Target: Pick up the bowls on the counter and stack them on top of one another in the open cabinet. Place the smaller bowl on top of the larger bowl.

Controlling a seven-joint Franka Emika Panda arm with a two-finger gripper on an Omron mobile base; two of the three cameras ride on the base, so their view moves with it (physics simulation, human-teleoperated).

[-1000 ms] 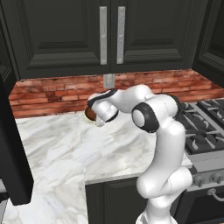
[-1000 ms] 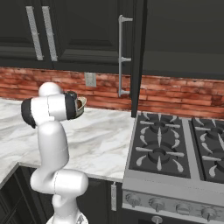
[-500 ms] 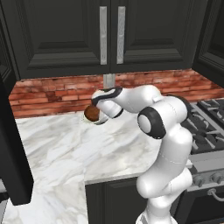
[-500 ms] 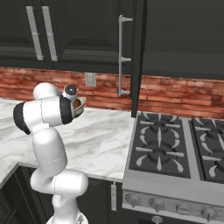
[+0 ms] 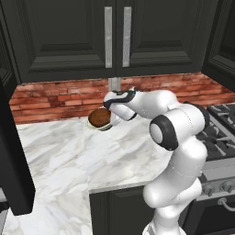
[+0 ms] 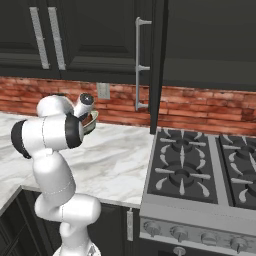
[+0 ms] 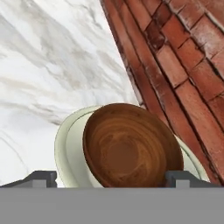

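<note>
Over the marble counter [image 5: 59, 156], close to the brick wall [image 7: 175, 65], I had the gripper [image 5: 106, 120] up at the level of the two bowls, which rested on the slab. On the hand camera the small brown bowl [image 7: 131, 151] sat nested inside the wide pale bowl [image 7: 70, 153], its rim well within the pale one's, and both lay tilted. The brown bowl was empty; the pale bowl held nothing but the brown one. The two finger tips [image 7: 41, 178] stood on either side of the pair, yet I could not tell whether they were clamped on a rim or merely alongside; since the stack rested on the counter, I judged they were not carrying it.

I took the step in hand to be backing the gripper away from the stacked bowls. The stacking looked done, and what remained was the placing. The open cabinet [image 6: 210, 45], its door [image 6: 159, 65] edge-on beside the stove [image 6: 200, 170], was well to the arm's right. The next move called for getting the gripper fully clear of the bowls.
</note>
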